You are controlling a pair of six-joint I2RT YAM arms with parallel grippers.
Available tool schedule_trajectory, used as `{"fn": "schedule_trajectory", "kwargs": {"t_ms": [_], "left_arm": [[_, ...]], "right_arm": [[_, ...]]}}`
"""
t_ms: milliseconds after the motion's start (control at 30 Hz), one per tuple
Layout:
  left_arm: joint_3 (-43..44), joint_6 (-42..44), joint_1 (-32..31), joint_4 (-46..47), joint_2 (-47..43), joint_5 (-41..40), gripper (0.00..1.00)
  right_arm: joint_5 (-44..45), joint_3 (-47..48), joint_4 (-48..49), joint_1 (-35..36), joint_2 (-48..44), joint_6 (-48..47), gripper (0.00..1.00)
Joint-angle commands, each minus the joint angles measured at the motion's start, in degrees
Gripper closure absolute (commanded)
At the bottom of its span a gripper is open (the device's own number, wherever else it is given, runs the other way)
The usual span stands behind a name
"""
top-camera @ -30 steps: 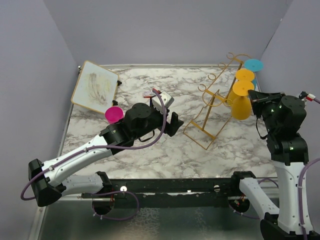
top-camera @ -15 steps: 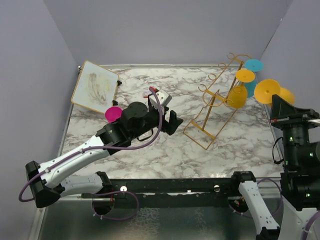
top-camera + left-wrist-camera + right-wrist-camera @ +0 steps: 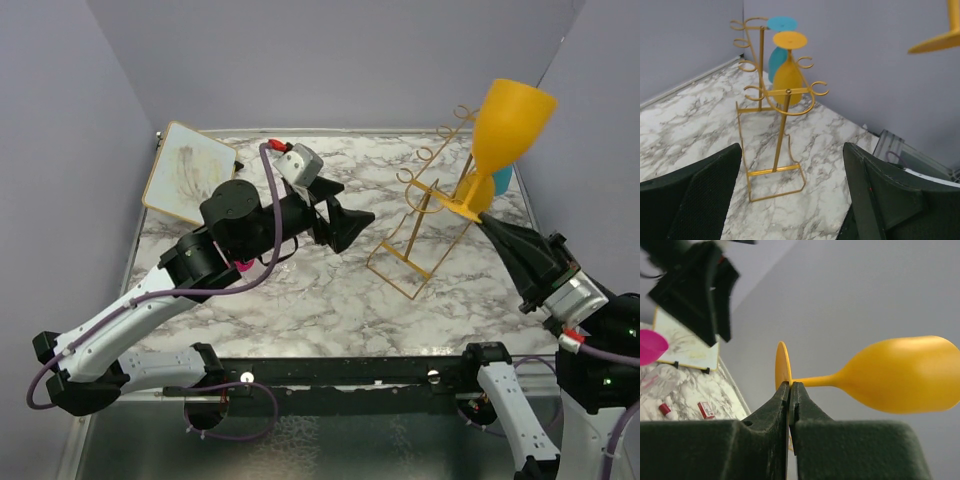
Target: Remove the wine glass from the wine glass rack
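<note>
Removal looks essentially done: we hold the yellow wine glass [image 3: 512, 115] tilted in the air, off the wine glass rack [image 3: 425, 215], right gripper [image 3: 790, 390] pinching its foot, left gripper [image 3: 345, 222] spread and empty, only set-down remaining.

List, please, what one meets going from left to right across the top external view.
Board → left tool → rack → yellow glass, lifted clear of the rack.

The left arm [image 3: 120, 325] and right arm [image 3: 600, 345] have white links, black joints, black jaws, purple cables [image 3: 270, 255].
</note>
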Motion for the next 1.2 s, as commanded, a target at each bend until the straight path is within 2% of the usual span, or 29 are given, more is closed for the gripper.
{"fn": "schedule_trajectory", "kwargs": {"t_ms": [0, 133, 233, 433, 600, 700, 833, 1167], "left_arm": [[5.13, -4.16, 0.0, 0.84, -1.27, 7.47, 0.14], [8.36, -7.21, 0.0, 2.05, 0.21, 11.06, 0.09], [11.71, -11.85, 0.36, 1.56, 2.38, 13.2, 0.08], [14.03, -23.12, 1.57, 7.14, 5.99, 20.74, 0.06], [16.41, -28.37, 3.46, 7.06, 8.66, 25.03, 0.05], [15.8, -30.84, 4.43, 7.88, 9.45, 26.54, 0.04], [13.36, -35.28, 5.79, 13.53, 9.52, 30.65, 0.03], [15.77, -35.52, 5.96, 11.87, 12.49, 35.76, 0.02]], "right_arm": [[-20.13, -0.88, -4.62, 3.46, 1.07, -19.63, 0.98], [-26.52, -2.66, -7.24, 8.9, 2.47, -24.37, 0.98], [-27.39, -3.8, -9.76, 11.94, 2.85, -27.86, 0.98], [-28.6, -6.51, -9.23, 12.91, 1.93, -28.48, 0.98], [-28.71, -6.5, -9.19, 14.42, 2.28, -28.86, 0.99], [-28.75, -6.26, -9.58, 15.4, 2.59, -29.18, 0.98], [-28.5, -6.08, -10.87, 16.45, 3.02, -29.83, 0.99], [-27.37, -5.42, -12.02, 17.98, 4.9, -31.08, 0.98]]}}
